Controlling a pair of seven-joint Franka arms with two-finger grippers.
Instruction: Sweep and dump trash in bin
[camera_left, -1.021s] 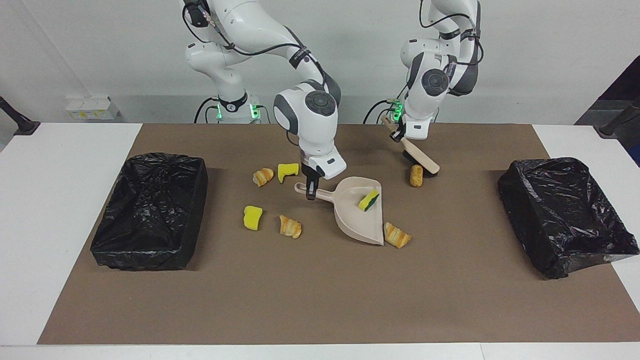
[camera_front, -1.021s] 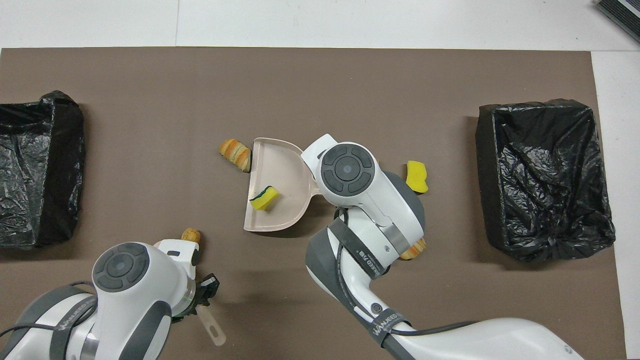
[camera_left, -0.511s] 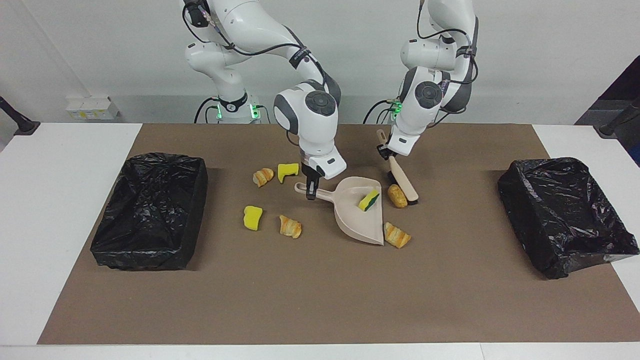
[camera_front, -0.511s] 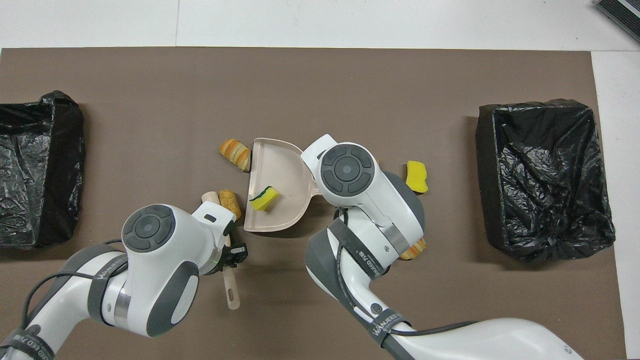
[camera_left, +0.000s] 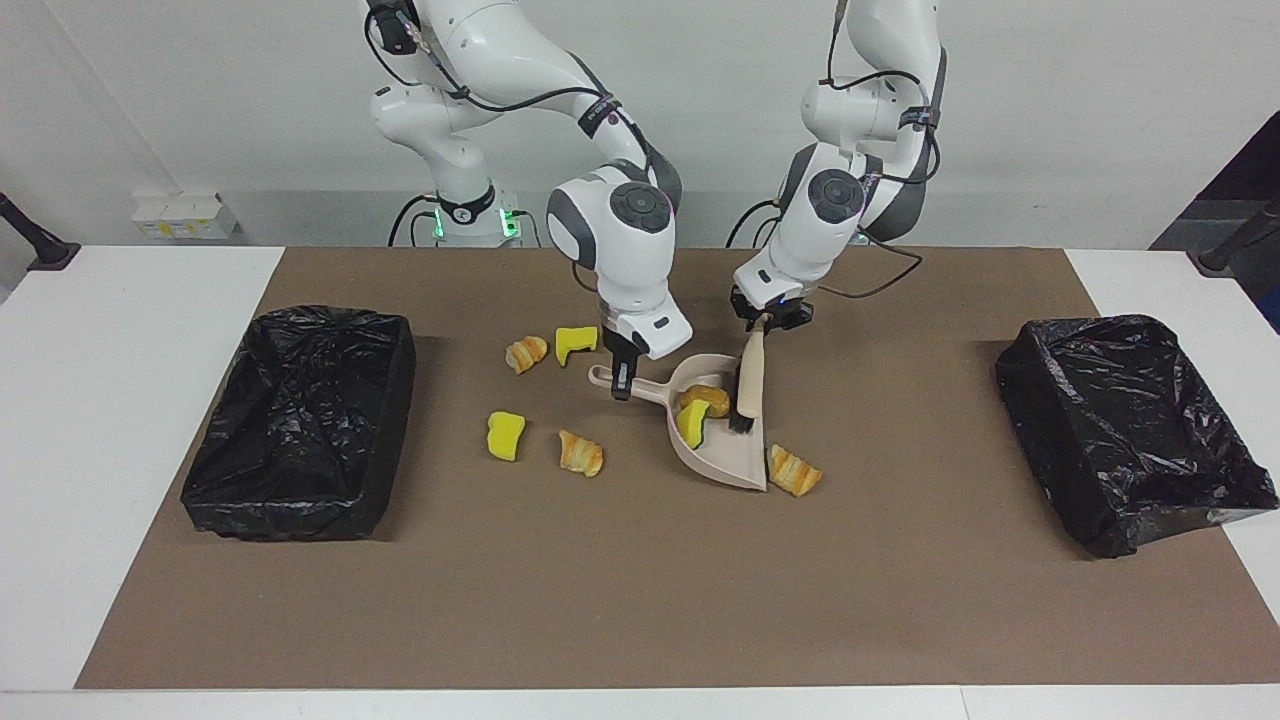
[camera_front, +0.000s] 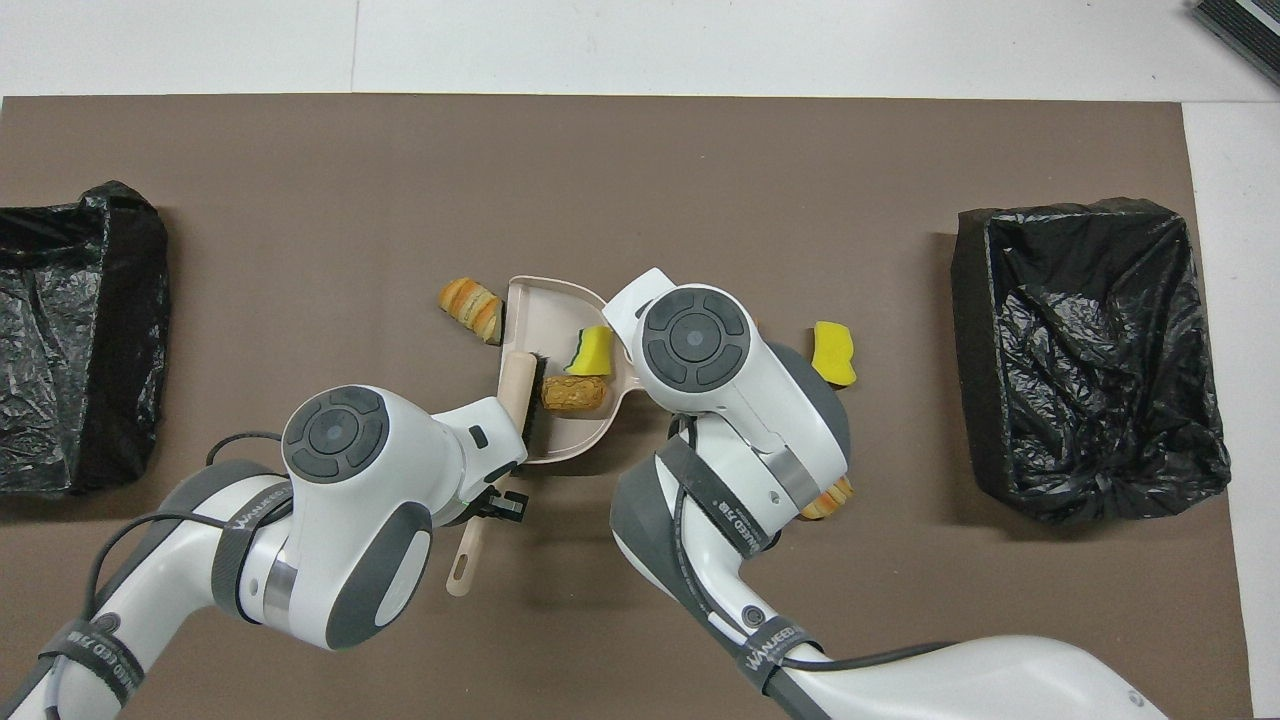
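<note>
Brown matting (camera_left: 640, 590) covers the table between two black-bagged bins, one at the right arm's end (camera_left: 300, 420) and one at the left arm's end (camera_left: 1130, 430). My left gripper (camera_left: 765, 322) is clamped on the handle of the beige hand brush (camera_left: 748, 385), whose bristles now stand inside the beige plastic dustpan (camera_left: 735, 462). A second ago that brush was out on the mat against a golden bread roll (camera_left: 706, 398); I have since drawn the roll over the lip into the pan, and it has shoved the green-backed yellow sponge chunk (camera_left: 692, 422) toward the handle. My right gripper (camera_left: 621, 380) has stayed shut on the pan's handle, holding it still.

That makes two pieces in the pan. Five remain on the mat: a striped croissant piece (camera_left: 794, 470) touching the pan's open edge, another croissant (camera_left: 580, 453) and a yellow sponge (camera_left: 505, 436) toward the right arm's end, and nearer the robots a small croissant (camera_left: 526, 353) beside a yellow sponge (camera_left: 576, 341). I judge more sweeping comes before any dumping.
</note>
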